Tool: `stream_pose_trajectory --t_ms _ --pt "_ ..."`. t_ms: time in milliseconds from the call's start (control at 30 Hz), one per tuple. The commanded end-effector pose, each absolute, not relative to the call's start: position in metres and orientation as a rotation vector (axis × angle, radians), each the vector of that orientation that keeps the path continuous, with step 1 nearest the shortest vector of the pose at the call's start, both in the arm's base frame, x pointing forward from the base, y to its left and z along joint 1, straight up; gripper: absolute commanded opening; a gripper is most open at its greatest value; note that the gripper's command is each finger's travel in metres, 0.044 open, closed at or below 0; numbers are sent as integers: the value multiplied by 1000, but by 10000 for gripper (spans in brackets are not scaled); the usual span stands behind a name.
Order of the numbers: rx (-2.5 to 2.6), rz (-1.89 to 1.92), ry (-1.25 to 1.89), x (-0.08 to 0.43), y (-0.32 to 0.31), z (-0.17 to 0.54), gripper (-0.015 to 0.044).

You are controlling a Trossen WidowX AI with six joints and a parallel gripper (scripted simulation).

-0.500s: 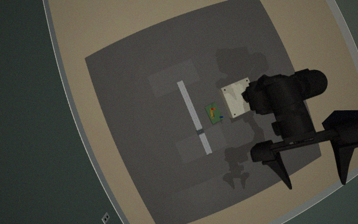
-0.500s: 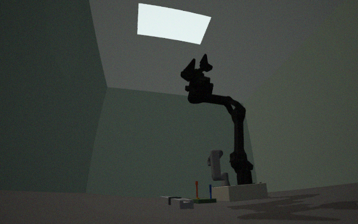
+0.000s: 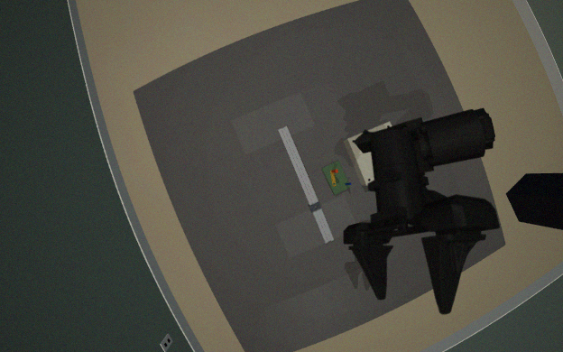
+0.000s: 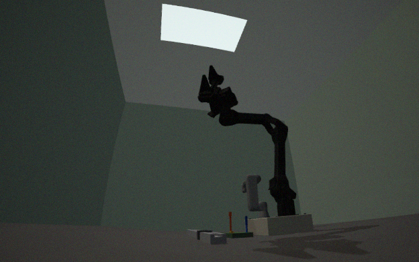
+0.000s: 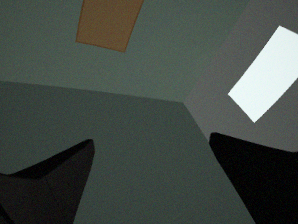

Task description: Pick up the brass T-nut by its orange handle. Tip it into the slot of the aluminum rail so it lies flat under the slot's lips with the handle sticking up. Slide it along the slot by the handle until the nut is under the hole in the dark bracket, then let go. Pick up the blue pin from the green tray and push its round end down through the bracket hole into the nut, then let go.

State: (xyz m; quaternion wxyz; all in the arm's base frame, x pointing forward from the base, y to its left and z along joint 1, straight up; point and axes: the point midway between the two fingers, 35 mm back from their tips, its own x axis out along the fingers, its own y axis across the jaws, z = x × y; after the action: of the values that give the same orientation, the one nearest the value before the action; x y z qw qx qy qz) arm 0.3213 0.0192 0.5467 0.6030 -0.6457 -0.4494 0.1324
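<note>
Black arm (image 3: 397, 176) (image 4: 279, 158) raised high, forearm nearly level, tool (image 3: 413, 306) (image 4: 207, 70) (image 5: 153, 143) tilted upward, fingers wide apart, nothing between them

T-nut (image 3: 334, 179) and pin (image 3: 347, 183) (image 4: 246, 224) on tray (image 3: 337, 189) (image 4: 240, 235), tray between slotted rail (image 3: 295, 160) (image 4: 218, 238) and arm's pedestal (image 3: 366, 173) (image 4: 291, 225), bracket (image 3: 315, 207) (image 4: 199, 234) across rail.

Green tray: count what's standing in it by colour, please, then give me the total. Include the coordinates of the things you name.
Orange: 1, the T-nut's handle (image 3: 335, 171) (image 4: 230, 222)
Blue: 1, the pin (image 3: 347, 184) (image 4: 246, 224)
Total: 2 in the tray (image 3: 339, 191) (image 4: 239, 235)
</note>
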Motion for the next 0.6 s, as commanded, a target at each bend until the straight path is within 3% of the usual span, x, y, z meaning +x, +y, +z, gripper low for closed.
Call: stream_pose_trajectory --t_ms 0,300,567 --pt "-1325 288 -683 369 -20 498 440" --pt "-1177 311 -276 398 -57 416 440" --pt "-1068 385 114 393 -77 325 440"
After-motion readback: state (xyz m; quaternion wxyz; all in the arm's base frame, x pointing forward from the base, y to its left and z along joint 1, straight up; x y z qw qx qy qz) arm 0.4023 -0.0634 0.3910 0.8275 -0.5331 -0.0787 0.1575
